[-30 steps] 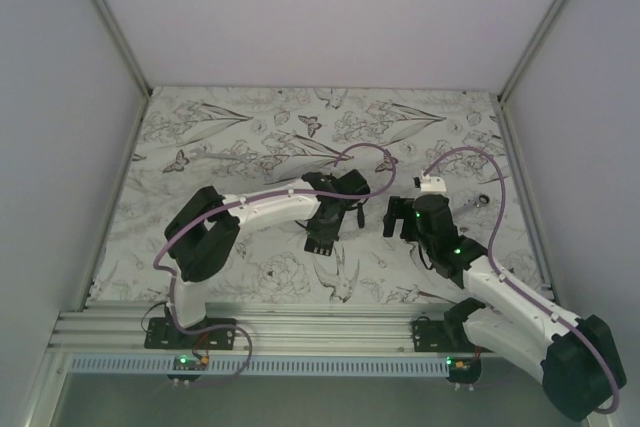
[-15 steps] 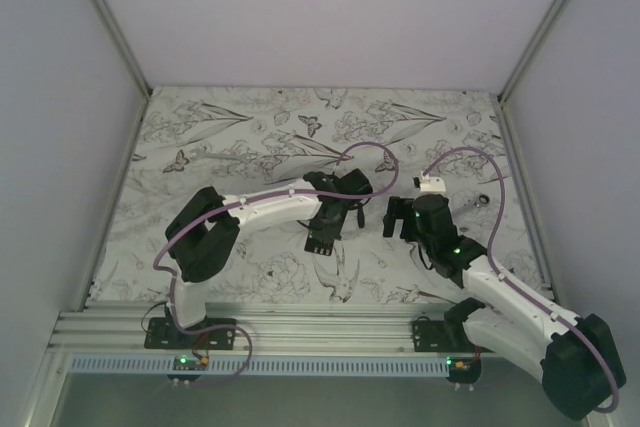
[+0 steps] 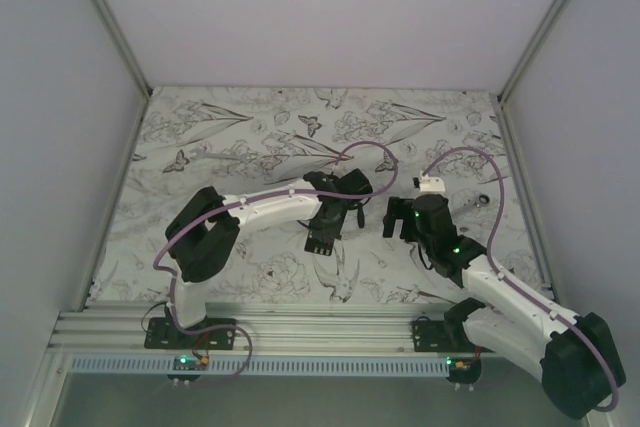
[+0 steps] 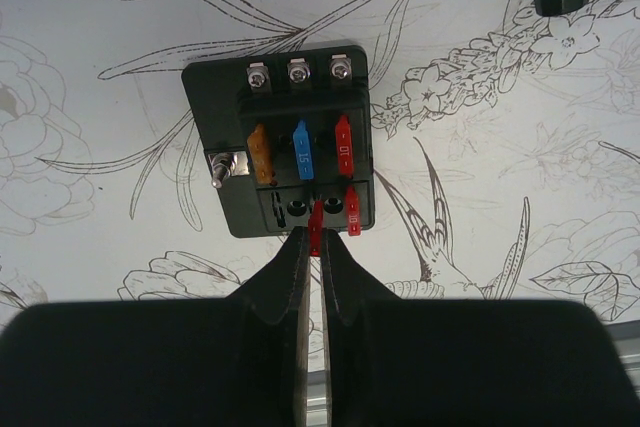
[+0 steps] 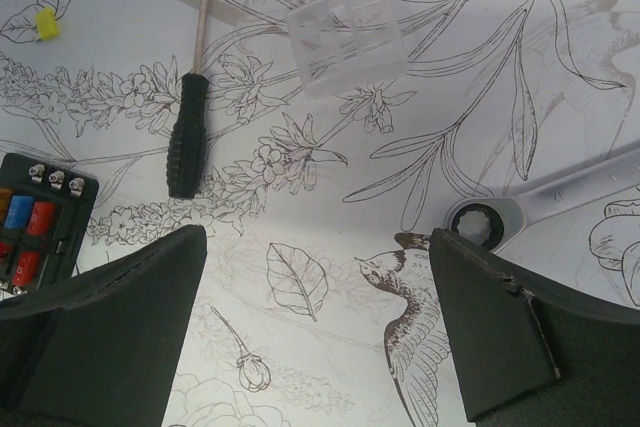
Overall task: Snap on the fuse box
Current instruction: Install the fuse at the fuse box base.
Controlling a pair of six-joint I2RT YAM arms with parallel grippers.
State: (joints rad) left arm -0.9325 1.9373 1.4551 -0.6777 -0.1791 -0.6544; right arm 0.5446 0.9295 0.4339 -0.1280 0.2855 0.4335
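Comparing with the overhead view of a second ago, I see no real change: both arms are in the same pose and the fuse box [image 4: 205, 97] has not moved on the patterned table [image 4: 90, 277]. My read is a pause or a slow press, not a new move.

My left pincer [image 4: 314, 239] is pinched nearly shut on a small red fuse [image 4: 316, 217]. The fuse's top is at the middle slot of the box's near row. I can't tell whether it is fully seated.

My right pincer [image 5: 318, 247] is spread wide with nothing in it. It hovers over bare table near a wrench [image 5: 480, 222], and the fuse box shows at the left edge of its view.

A clear cover [image 5: 346, 39] and a screwdriver [image 5: 186, 147] lie apart from the box. Judging by that, the cover is not yet on.

Readable writing:
- The blue fuse [image 4: 302, 150] says "15".
- The upper red fuse [image 4: 343, 147] says "10".
- The amber fuse [image 4: 262, 154] is unreadable.
- No brand is visible anywhere.
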